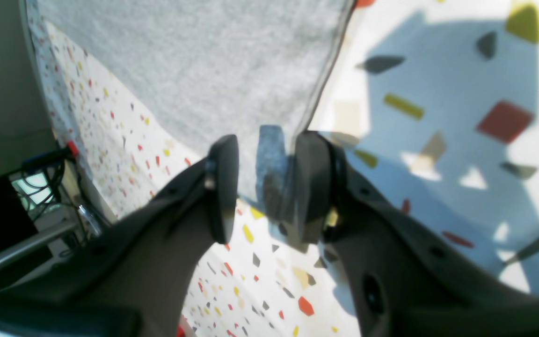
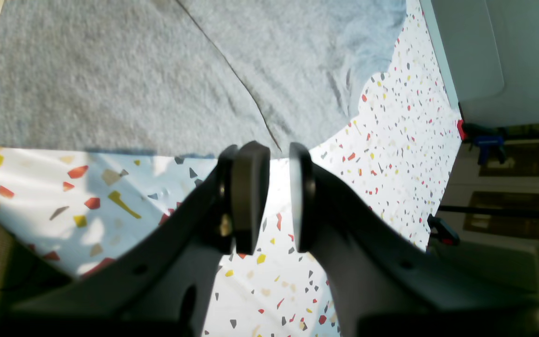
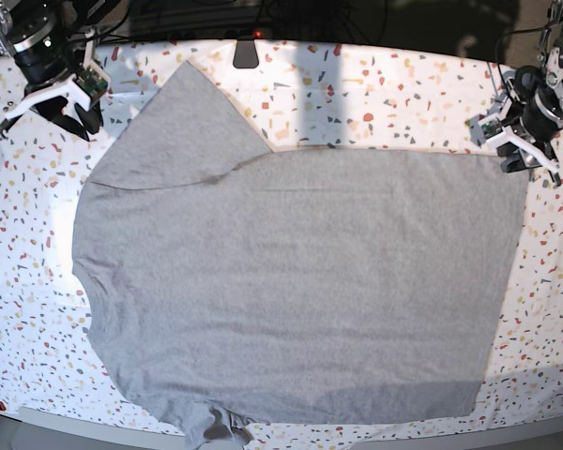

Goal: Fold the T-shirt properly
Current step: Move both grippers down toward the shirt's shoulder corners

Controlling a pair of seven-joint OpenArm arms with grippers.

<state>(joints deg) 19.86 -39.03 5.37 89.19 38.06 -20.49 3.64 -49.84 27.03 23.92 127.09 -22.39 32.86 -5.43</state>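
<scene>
Terrazzo-speckled white, the counter (image 3: 357, 84) carries the T-shirt (image 3: 291, 281), which lies flat and covers most of its middle in the base view. The grey cotton knit looks light, soft and limp. By judgement it will drape and sag from any held point, cling a little to the counter, and crease rather than slide as a stiff sheet would. It is not fragile. No lettering shows, so any print probably faces down.

The shirt's long axis runs left to right in the base view. The straight hem lies along the right edge. One sleeve (image 3: 183, 122) fans toward the far left, while the other bunches at the near edge, left of centre. The collar end therefore points left.

Sound places to take hold would be hem corners and shoulder seams, pinching both layers so the fabric lifts evenly.

The left tool (image 1: 262, 187) sits at the far right hem corner. In its wrist view its jaws stand narrowly apart, and a bit of hem fabric appears to lie against one jaw. It is not gripped. The right tool (image 2: 279, 201) hovers by the far left sleeve, its jaws slightly parted with bare counter between them, holding nothing.
</scene>
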